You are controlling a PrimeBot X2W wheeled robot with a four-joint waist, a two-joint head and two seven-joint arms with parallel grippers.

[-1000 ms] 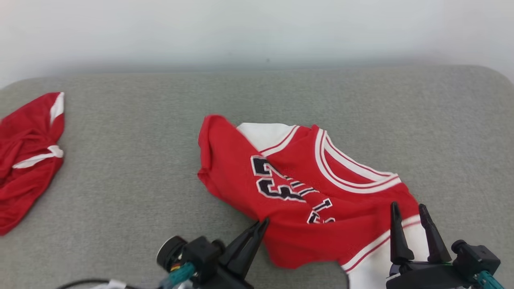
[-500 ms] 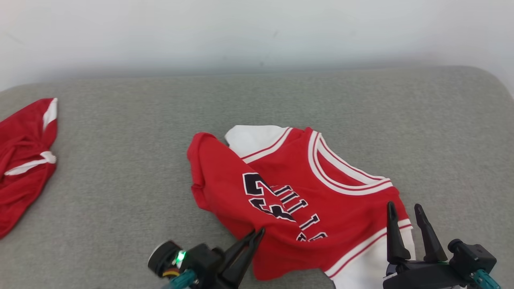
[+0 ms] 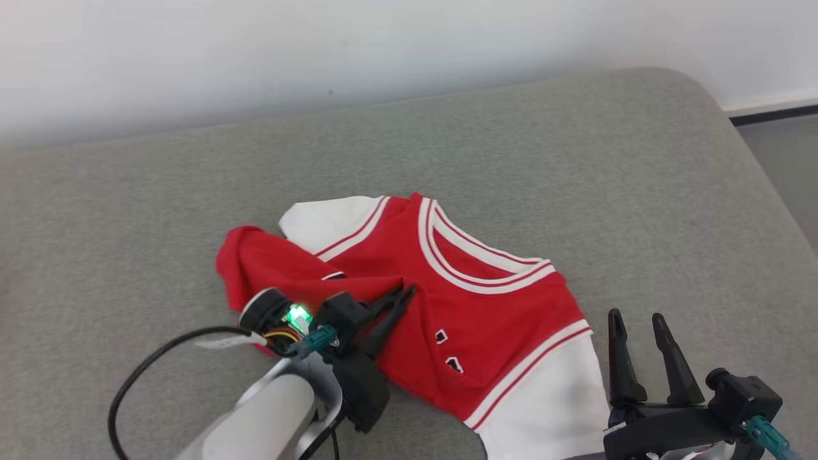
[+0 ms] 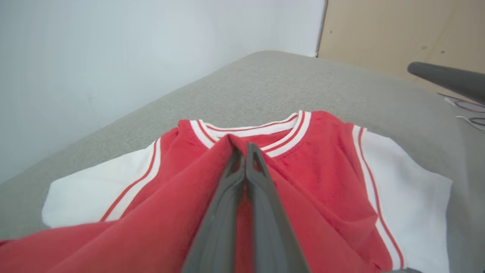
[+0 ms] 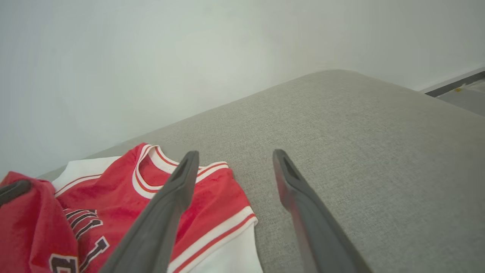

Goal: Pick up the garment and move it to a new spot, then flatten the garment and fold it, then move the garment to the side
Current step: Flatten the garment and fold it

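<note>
A red jersey with white sleeves and white-striped collar lies on the grey cushion, its lower part doubled up over the chest. My left gripper is shut on a fold of the red cloth, lifting it toward the collar; its fingers pinch the fabric in the left wrist view. My right gripper stands open beside the jersey's white right sleeve, nothing between its fingers. The jersey lies left of them in the right wrist view.
The cushion's rounded right edge drops off to a grey floor. A pale wall runs behind. A black cable loops from my left forearm. Bare cushion surrounds the jersey.
The camera has swung right, so the second red garment at left has left the picture. My left gripper has carried the jersey's hem up over the chest, hiding most of the lettering. The right gripper stays open.
</note>
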